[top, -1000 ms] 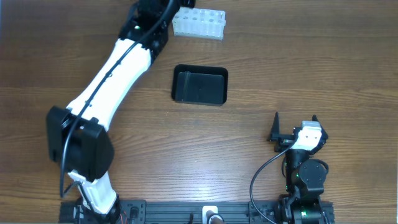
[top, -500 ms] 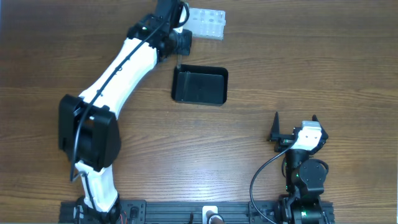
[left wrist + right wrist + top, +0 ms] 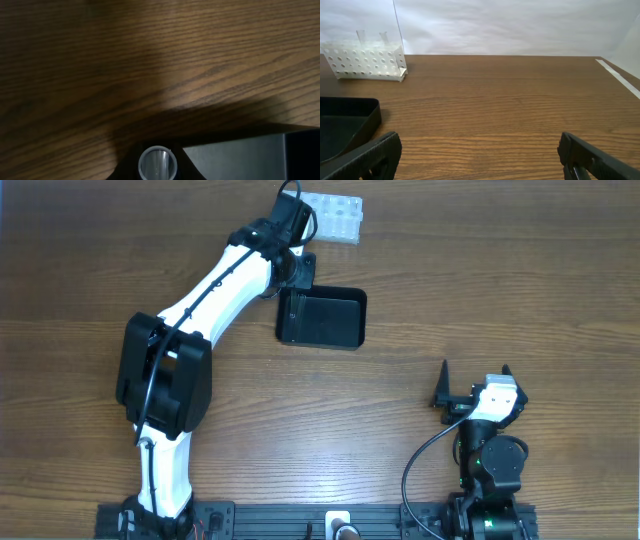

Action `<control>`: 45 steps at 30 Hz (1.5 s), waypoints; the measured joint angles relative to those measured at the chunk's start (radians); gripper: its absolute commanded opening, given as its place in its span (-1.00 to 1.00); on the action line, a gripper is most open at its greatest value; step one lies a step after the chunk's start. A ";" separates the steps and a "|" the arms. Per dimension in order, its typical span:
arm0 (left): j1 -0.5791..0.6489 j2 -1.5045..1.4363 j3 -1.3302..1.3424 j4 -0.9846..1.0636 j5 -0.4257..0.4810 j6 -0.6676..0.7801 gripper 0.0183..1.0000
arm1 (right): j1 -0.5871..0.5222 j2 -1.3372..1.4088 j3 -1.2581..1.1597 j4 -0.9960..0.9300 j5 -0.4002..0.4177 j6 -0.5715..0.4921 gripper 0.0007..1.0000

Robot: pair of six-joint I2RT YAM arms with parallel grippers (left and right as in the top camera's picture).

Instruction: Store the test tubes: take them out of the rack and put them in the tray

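Two test tubes (image 3: 360,36) stand upright in the clear rack (image 3: 330,218), which sits at the far side of the table (image 3: 520,270). The black tray (image 3: 345,330) lies just near of the rack, close to the table's centre line. The left arm extends from the near left to the far centre. The left gripper (image 3: 297,272) is positioned between rack and tray, at the tray's far left corner. Its fingers pinch a third tube (image 3: 158,162), held upright with the open mouth facing the wrist camera. The tray's corner lies just beside this tube; whether the tube's lower end is inside the tray cannot be determined. The right gripper (image 3: 475,375) is at the near right, well apart from the tray, fingers spread and holding nothing.
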 measured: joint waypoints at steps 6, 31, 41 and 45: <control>-0.005 0.000 0.000 -0.043 0.000 -0.003 -0.95 | 0.000 0.000 0.000 0.000 0.000 0.000 0.99; -0.016 0.036 0.000 -0.064 0.000 -0.003 -0.69 | 0.000 0.000 0.000 0.000 0.000 -0.001 0.99; -0.016 0.036 0.000 -0.064 0.000 -0.014 -0.18 | 0.000 0.000 0.000 0.000 0.000 0.000 0.98; -0.016 0.036 0.000 -0.059 0.001 -0.016 0.01 | 0.000 0.000 0.000 0.000 0.000 -0.001 0.98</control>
